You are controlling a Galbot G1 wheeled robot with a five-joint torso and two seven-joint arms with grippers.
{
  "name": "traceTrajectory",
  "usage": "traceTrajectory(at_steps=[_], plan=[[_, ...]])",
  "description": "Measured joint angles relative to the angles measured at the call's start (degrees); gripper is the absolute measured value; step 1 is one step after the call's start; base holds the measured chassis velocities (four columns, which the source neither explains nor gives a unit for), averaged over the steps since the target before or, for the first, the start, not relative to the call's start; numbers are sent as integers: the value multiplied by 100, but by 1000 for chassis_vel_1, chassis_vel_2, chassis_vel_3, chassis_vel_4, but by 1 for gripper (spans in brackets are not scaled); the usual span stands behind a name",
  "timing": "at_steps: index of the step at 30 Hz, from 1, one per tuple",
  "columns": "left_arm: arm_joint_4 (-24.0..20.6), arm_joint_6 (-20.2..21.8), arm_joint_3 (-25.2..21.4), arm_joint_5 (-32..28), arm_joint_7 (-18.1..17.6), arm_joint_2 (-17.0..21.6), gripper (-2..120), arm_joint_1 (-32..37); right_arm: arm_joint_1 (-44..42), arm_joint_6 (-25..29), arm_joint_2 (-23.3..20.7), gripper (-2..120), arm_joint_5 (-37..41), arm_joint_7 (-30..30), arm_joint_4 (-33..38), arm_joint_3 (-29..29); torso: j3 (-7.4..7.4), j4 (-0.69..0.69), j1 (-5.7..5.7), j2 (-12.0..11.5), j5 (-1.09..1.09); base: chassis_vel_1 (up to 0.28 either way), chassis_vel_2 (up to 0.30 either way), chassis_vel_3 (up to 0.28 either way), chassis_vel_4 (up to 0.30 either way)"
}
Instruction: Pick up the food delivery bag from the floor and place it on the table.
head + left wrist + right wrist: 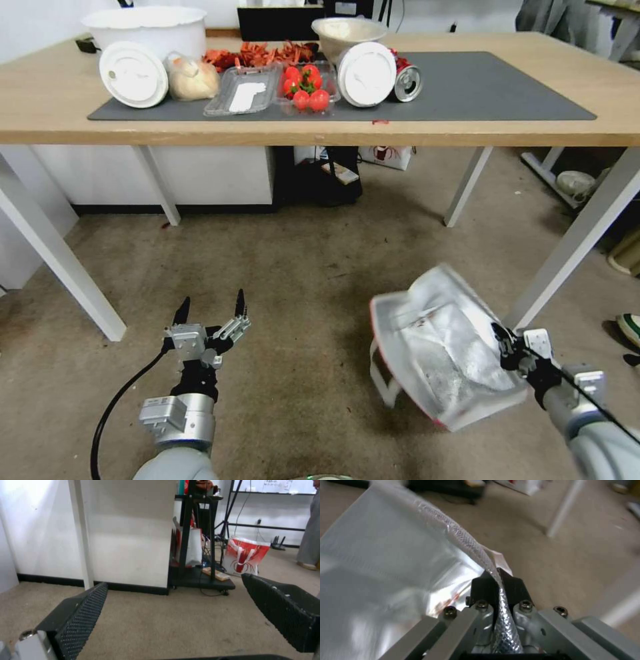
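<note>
Food delivery bag (440,347) pinched at its rim by right gripper (501,339)

Light-wood table (53,100), frame top: grey mat (493,90) carrying bowls, lids, tomatoes (305,88), can (407,83). Stained carpet floor (300,280) below.

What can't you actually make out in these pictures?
- Head view: the food delivery bag is blurred; whether its bottom touches the floor is unclear.
- Right wrist view: foil lining hides the bag's contents; the right gripper pinches its rim.
- Left gripper: open, idle.
</note>
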Motion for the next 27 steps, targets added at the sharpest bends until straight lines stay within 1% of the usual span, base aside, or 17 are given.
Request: traceTrajectory(at_steps=[1, 2, 4, 5, 6, 7, 8, 12, 14, 16, 17, 19, 20, 22, 24, 26, 27], plan=[[-4, 2, -7, 3, -3, -4, 100, 2, 38, 32, -167, 0, 186, -129, -22, 23, 0, -1, 0, 0, 0, 0, 0, 0, 0], [-4, 2, -7, 3, -3, -4, 100, 2, 38, 32, -167, 0, 186, -129, -22, 23, 0, -1, 0, 0, 0, 0, 0, 0, 0], [-19, 5, -16, 14, -7, -26, 100, 8, 170, 129, -590, 0, 729, -486, -87, 61, 0, 0, 0, 0, 0, 0, 0, 0, 0], [-19, 5, -16, 14, -7, -26, 100, 8, 170, 129, -590, 0, 729, -486, -87, 61, 0, 0, 0, 0, 0, 0, 0, 0, 0], [-23, 5, -19, 19, -8, -37, 100, 10, 222, 164, -734, 0, 906, -615, -115, 66, 0, 0, 0, 0, 1, 0, 0, 0, 0], [-29, 6, -30, 25, -9, -62, 100, 20, 335, 206, -1037, 0, 1258, -865, -156, 68, 0, 1, 0, 0, 0, 0, 0, 0, 0], [-29, 6, -30, 25, -9, -62, 100, 20, 335, 206, -1037, 0, 1258, -865, -156, 68, 0, 1, 0, 0, 0, 0, 0, 0, 0], [-59, 6, -54, 33, -7, -98, 100, 64, 588, 173, -1845, 0, 2670, -1380, -216, -41, 0, 1, 0, 0, -2, 0, 0, 0, 0], [-65, 5, -59, 33, -7, -99, 100, 68, 602, 166, -1902, 0, 2758, -1425, -220, -52, 0, 2, 0, 0, -2, 0, 0, 0, 0], [-83, 5, -92, 34, -8, -102, 100, 86, 670, 118, -2220, 0, 3194, -1783, -254, -142, 0, 0, 0, 0, -2, 0, 0, 0, 0], [-83, 5, -92, 34, -8, -102, 100, 86, 670, 118, -2220, 0, 3194, -1783, -254, -142, 0, 0, 0, 0, -2, 0, 0, 0, 0], [-93, 4, -108, 33, -10, -104, 100, 95, 772, 189, -2379, 0, 3373, -2106, -339, -282, 0, 0, 0, 0, -1, 0, 0, 0, 0], [-93, 4, -108, 33, -10, -104, 100, 95, 772, 189, -2379, 0, 3373, -2106, -339, -282, 0, 0, 0, 0, -1, 0, 0, 0, 0], [-110, 3, -113, 21, -14, -106, 100, 106, 921, 303, -2503, 0, 3443, -2485, -476, -433, 0, 1, 1, 0, -1, 0, 0, 0, 0], [-113, 3, -113, 15, -20, -106, 100, 109, 944, 309, -2523, 0, 3450, -2569, -500, -453, 0, 0, 0, 0, -1, 0, 0, 0, 0], [-117, 3, -113, 1, -30, -104, 100, 120, 1010, 312, -2609, 0, 3480, -2997, -584, -493, 0, 0, 0, 0, -1, 0, 0, 0, 0], [-117, 3, -113, 1, -30, -104, 100, 120, 1010, 312, -2609, 0, 3480, -2997, -584, -493, 0, 0, 0, 0, -1, 0, 0, 0, 0]])
